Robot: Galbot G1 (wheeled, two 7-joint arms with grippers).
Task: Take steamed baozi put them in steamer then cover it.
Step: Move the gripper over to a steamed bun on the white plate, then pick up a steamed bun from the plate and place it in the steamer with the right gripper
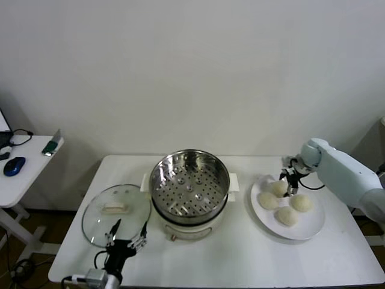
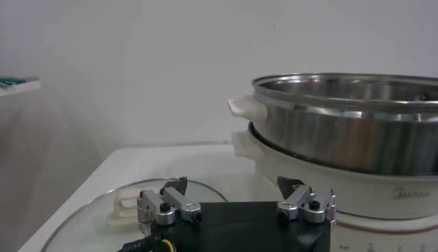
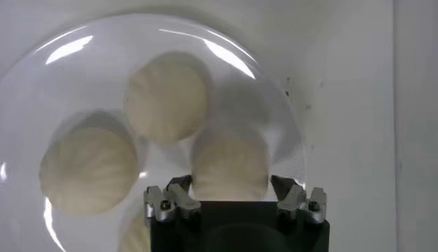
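Head view: four steamed baozi point(image 1: 284, 203) on white plate point(image 1: 310, 229), right side of table point(image 1: 240, 256). Steamer point(image 1: 189, 183) at table centre, uncovered, perforated tray bare, no bun inside yet. Cover point(image 1: 115, 209) flat on table just left of steamer, handle up. Right gripper point(image 1: 291, 183) down over far edge of plate, at the rearmost bun. Left gripper point(image 1: 126, 236) parked near front table edge, just by cover rim, fingers spread wide, holding nothing.

Left wrist view: left gripper point(image 2: 236, 198) fingers wide apart and empty; cover point(image 2: 102, 216) low on table beneath and ahead, steamer point(image 2: 349, 127) close beside, steel wall and cream base visible. Idle arm, waiting.

Right wrist view: right gripper point(image 3: 233, 198) astride one bun point(image 3: 229, 164), one of the fingers point(image 3: 179, 194) on each flank, partly open. Contact with dough: cannot tell, fingertips appear at or just off the bun's sides. Two more buns beside on plate point(image 3: 274, 89), fourth partly hidden at lower edge.

Step in hand, judged: grasp of first bun; task barely begun, all four still on plate. Next move calls for gentle closure on soft dough, enough to hold without crushing, then straight lift clear of neighbours close by, carry across to steamer tray. Cover last.
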